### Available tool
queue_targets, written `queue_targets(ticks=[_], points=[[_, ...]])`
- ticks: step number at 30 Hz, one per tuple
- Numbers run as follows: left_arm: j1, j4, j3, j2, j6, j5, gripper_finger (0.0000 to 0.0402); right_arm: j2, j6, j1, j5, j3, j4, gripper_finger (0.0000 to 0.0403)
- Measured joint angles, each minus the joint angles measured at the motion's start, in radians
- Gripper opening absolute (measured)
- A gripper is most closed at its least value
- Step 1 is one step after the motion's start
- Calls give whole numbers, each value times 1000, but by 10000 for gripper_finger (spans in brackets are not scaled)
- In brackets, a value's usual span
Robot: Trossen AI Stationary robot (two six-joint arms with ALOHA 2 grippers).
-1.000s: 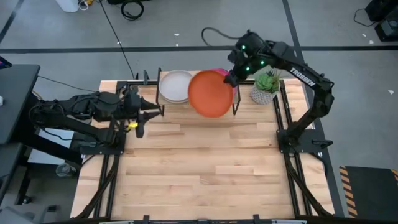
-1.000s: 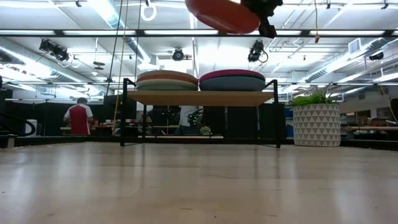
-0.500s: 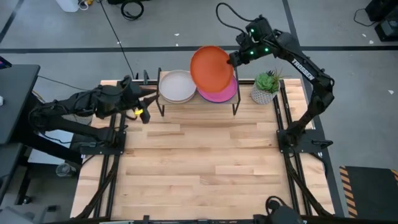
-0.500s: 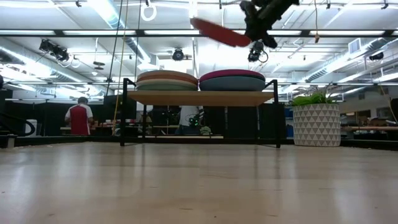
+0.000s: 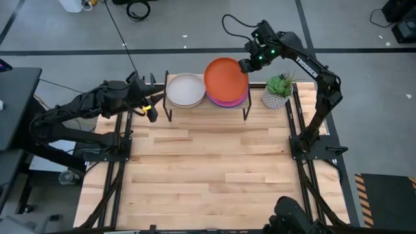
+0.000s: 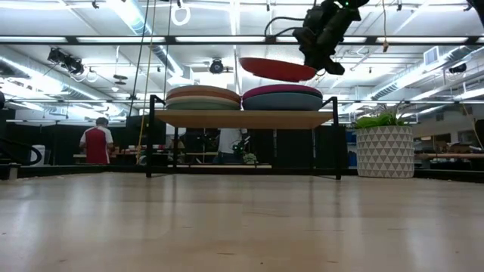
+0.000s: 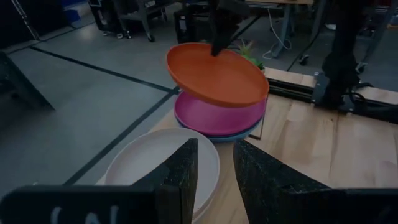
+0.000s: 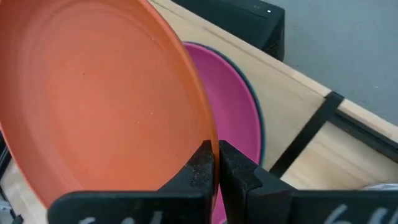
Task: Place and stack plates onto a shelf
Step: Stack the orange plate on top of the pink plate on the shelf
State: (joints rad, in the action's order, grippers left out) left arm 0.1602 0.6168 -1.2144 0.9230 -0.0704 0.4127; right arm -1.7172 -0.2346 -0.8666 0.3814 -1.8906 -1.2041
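From above, the right claw (image 5: 245,65) pinches the orange plate (image 5: 225,80) by its right rim, upper centre of the frame, over the pink plate (image 5: 229,101) on the shelf (image 5: 246,108); the white plate (image 5: 184,90) tops the left stack. The left claw (image 5: 151,110), fingers slightly apart and empty, waits just left of the shelf. At surface level, the orange plate (image 6: 277,69) hangs clear above the pink stack (image 6: 282,97), with open air between. Below it the surface (image 6: 242,227) is bare. The right wrist view shows fingers (image 8: 200,165) clamped on the orange rim.
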Motion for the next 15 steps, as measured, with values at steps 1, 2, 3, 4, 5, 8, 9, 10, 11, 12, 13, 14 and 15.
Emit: queue_targets(ticks=[1, 2, 3, 4, 5, 8, 9, 10, 11, 12, 13, 14, 15], points=[[6, 0, 0, 0, 1, 0, 109, 0, 1, -4, -2, 1, -2, 20], [11, -1, 0, 0, 3, 0, 109, 0, 2, -10, -2, 2, -11, 21], [16, -4, 0, 0, 3, 0, 109, 0, 3, -15, -1, 3, -22, 21], [21, -8, 0, 0, 3, 0, 109, 0, 4, -20, 2, 4, -29, 21], [27, -13, 0, 0, 4, 0, 109, 0, 10, -22, 2, 4, -30, 21], [40, -24, 0, 0, 4, 0, 109, -12, 33, -27, -13, 4, -47, 21], [45, -25, 0, 0, 5, 0, 109, -21, 42, -27, -13, 4, -56, 21], [48, -26, 0, 0, 5, 0, 109, -32, 51, -26, -13, 4, -60, 21], [51, -25, 0, 0, 4, 0, 109, -44, 56, -26, -13, 4, -61, 21], [53, -25, 0, 0, 4, 0, 109, -54, 62, -26, -14, 4, -61, 22], [53, -25, 0, 0, 4, 0, 109, -64, 69, -26, -13, 4, -61, 23], [53, -25, 0, 0, 4, 0, 109, -72, 72, -26, -14, 4, -61, 25], [53, -24, 0, 0, 3, 0, 109, -78, 75, -26, -13, 4, -61, 29]])
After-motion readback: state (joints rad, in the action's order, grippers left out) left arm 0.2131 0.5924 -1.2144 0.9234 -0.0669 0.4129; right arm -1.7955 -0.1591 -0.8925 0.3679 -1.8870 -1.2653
